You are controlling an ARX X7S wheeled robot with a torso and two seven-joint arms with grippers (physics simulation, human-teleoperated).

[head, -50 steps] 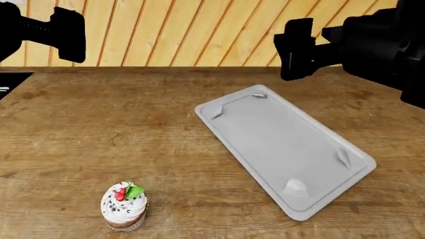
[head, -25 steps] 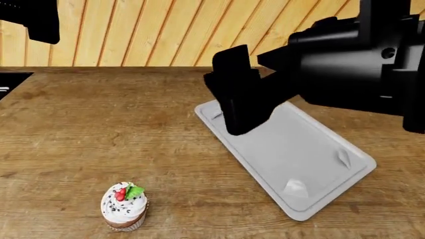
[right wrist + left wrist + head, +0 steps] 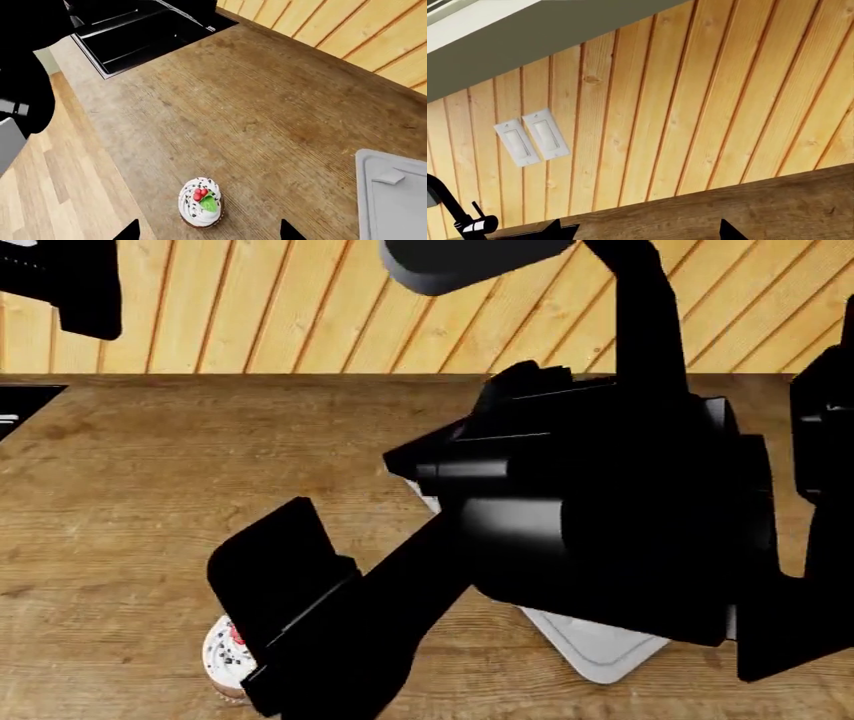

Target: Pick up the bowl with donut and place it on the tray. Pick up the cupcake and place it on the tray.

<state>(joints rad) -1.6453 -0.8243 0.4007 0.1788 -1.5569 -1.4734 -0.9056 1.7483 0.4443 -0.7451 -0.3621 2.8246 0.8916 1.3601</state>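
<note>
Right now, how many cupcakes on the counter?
1. The cupcake stands on the wooden counter, apart from the tray. In the head view the right arm hides much of the counter, so others could be hidden.

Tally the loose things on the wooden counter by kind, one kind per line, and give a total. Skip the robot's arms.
Cupcake: 1
Tray: 1
Total: 2
No bowl or donut shows in any view, though the right arm hides much of the counter in the head view.
</note>
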